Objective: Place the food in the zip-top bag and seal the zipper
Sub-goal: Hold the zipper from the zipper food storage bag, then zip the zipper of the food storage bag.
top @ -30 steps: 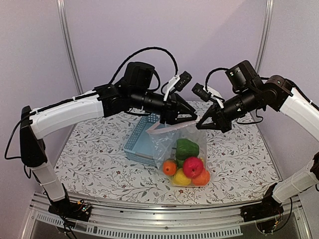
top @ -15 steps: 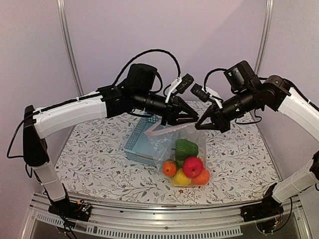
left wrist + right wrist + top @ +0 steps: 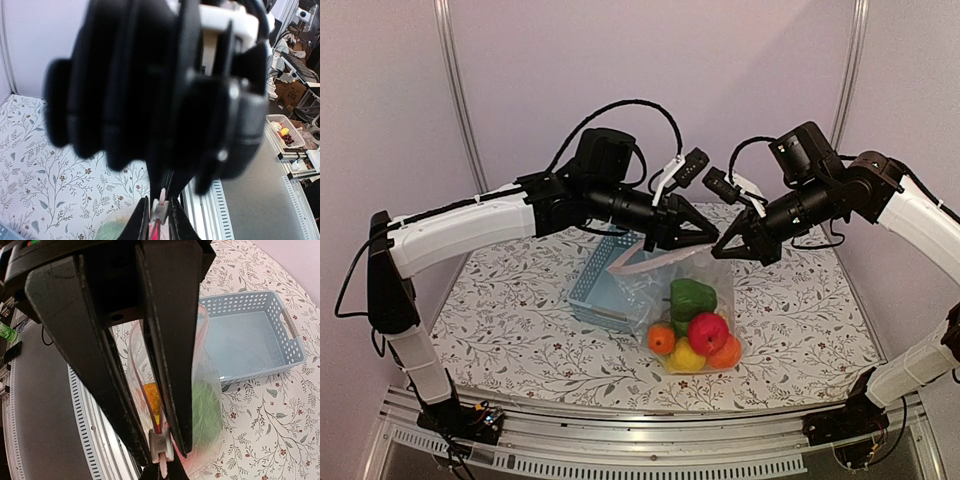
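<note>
Bag shot, top view: zip-top bag (image 3: pixel 642 295) sits centre frame, upright, mouth up, gripped at the top by both pincers. Food (image 3: pixel 690 320) is all inside it, piled in the lower half: green pepper (image 3: pixel 693 297) on top, red apple (image 3: pixel 707 333) just under it, orange (image 3: pixel 661 338) lower left, yellow piece (image 3: pixel 686 357) at the bottom, orange-green piece (image 3: pixel 726 353) lower right, pieces touching. Zipper (image 3: pixel 655 262) is the pale pinkish strip along the bag mouth, running from the bag's upper left corner up and right to where the pincer tips meet. Left pincer (image 3: pixel 703 238) comes in from the left onto the right end of the strip; in the left wrist view its fingers (image 3: pixel 143 225) are nearly together at bottom centre with the pale strip pinched between them. Right pincer (image 3: pixel 723 246) comes in from the right, tip just beside the left one; in the right wrist view it is fully closed on the same strip at bottom centre, pinkish tab poking out below. Bag hangs crinkled under the two tips, left mouth corner sagging lower. Bag bottom is down at table (image 3: pixel 500 320) level; cannot tell if it rests there. Blue-grey lattice basket (image 3: pixel 595 285) lies behind and left of the bag, partly overlapped by it. Right wrist view has the basket upper right, green and orange showing through the bag at centre.
</note>
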Controlling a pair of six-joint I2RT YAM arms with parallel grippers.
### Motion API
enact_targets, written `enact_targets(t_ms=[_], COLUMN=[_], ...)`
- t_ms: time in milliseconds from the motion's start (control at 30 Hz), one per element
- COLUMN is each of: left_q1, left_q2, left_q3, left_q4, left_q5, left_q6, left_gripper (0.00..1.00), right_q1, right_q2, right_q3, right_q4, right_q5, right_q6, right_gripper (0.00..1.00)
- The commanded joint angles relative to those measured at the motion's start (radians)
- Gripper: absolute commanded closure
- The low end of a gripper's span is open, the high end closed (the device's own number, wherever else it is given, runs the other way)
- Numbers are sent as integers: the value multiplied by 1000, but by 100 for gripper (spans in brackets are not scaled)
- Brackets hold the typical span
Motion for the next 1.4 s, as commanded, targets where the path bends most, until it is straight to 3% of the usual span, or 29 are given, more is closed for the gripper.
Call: enact_targets(t_ms=[0, 100, 533, 1367], left_q1=[22, 28, 65, 176], left_q2=[-6, -15, -85, -450], left_q3=[-19, -33, -90, -539], left_q4=[-8, -12, -77, -170], left_q5=[-16, -23, -61, -152], left_q6=[0, 1, 21, 50], left_gripper=[87, 93, 99, 100], right_q1=[-3, -12, -75, -134], right_q2=[2, -1, -26, -13], right_q3=[16, 14, -8, 4], right_q4=[43, 51, 58, 42], right_q5=[18, 23, 26, 91], right_q6=[-2, 0, 5, 35], right_gripper=[100, 100, 100, 100])
